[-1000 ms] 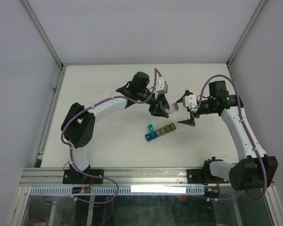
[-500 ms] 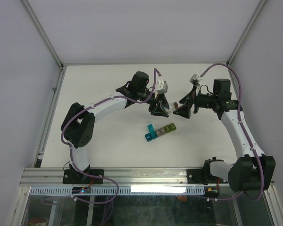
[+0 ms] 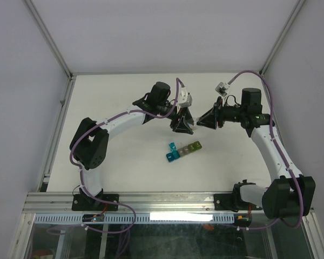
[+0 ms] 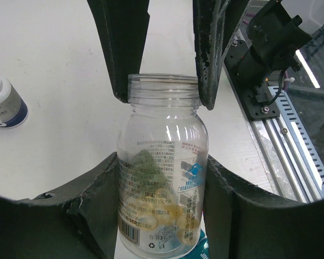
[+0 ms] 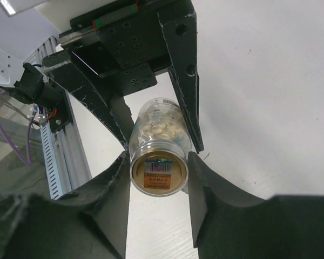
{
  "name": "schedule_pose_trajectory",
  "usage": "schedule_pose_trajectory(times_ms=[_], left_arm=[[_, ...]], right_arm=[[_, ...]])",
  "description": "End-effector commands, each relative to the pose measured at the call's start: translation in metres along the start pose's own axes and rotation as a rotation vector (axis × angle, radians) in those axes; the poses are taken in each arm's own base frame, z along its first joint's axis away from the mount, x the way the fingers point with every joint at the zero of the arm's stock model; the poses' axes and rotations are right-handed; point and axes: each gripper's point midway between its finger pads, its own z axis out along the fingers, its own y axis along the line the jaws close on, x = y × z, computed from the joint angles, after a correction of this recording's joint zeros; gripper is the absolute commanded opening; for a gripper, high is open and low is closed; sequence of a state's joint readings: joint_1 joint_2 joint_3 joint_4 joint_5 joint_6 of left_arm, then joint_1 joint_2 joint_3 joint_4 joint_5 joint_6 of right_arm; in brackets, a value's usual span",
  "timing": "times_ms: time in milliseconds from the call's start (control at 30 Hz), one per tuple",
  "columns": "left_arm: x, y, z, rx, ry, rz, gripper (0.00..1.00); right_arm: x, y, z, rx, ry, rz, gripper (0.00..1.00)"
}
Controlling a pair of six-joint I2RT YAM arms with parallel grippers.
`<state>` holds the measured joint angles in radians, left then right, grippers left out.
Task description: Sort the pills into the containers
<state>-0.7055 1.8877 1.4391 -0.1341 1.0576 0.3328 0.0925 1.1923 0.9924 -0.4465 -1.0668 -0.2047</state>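
1. Top view:
   - Seeing left gripper (image 3: 182, 125) clamped on clear bottle (image 3: 190, 127), held sideways above table (image 3: 119, 162), mid-scene.
   - Seeing right gripper (image 3: 205, 120) pointing in from the right, tips at the bottle's right end.
   - Found containers (image 3: 183, 150) flat on the table, just near of both grippers and apart from them. Diagonal strip, blue end near-left, yellow-green end far-right.
2. Left wrist:
   - Gripping clear bottle (image 4: 162, 162) by the body between own jaws, narrow, printed label toward camera.
   - Seeing right gripper (image 4: 163, 89) with one jaw pressed against each side of the threaded neck.
   - Spotted white bottle with white cap (image 4: 2, 105) on the table at far left of frame, well apart from the grip.
3. Right wrist:
   - Looking at clear bottle (image 5: 158, 140) end-on: round tan face with small label, sitting between own jaws, both touching its rim. Reads as closed on it, partway in.
   - Seeing white pills (image 5: 157, 128) through the clear wall behind that face.
   - Seeing left gripper's jaws on the body further back.
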Motion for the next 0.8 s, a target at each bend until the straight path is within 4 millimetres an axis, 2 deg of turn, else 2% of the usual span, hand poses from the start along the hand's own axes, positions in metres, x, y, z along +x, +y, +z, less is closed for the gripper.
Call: schedule_pose_trajectory(times_ms=[0, 67, 167, 333, 433, 533, 633, 767], left_arm=[[-0.034, -0.002, -0.005, 0.009, -0.055, 0.119, 0.0], [-0.034, -0.002, -0.006, 0.01, -0.055, 0.119, 0.0], [-0.034, -0.004, -0.006, 0.012, -0.055, 0.124, 0.0], [-0.033, -0.007, -0.008, 0.016, -0.055, 0.135, 0.0], [-0.032, -0.008, -0.009, 0.019, -0.055, 0.138, 0.0], [-0.032, -0.009, -0.01, 0.021, -0.056, 0.145, 0.0], [-0.031, -0.011, -0.009, 0.032, -0.058, 0.148, 0.0], [-0.031, -0.012, -0.01, 0.032, -0.057, 0.15, 0.0]], right_arm=[[-0.008, 0.008, -0.001, -0.034, -0.023, -0.064, 0.33], [-0.007, 0.011, -0.002, -0.055, -0.019, -0.096, 0.3], [-0.008, 0.015, -0.004, -0.095, -0.01, -0.245, 0.28], [-0.01, 0.029, -0.009, -0.221, -0.009, -0.749, 0.3], [-0.011, 0.02, -0.007, -0.243, 0.048, -1.035, 0.31], [-0.005, 0.007, -0.008, -0.279, 0.149, -1.246, 0.29], [-0.005, -0.003, -0.007, -0.271, 0.183, -1.336, 0.28], [-0.007, -0.007, -0.007, -0.259, 0.189, -1.39, 0.28]])
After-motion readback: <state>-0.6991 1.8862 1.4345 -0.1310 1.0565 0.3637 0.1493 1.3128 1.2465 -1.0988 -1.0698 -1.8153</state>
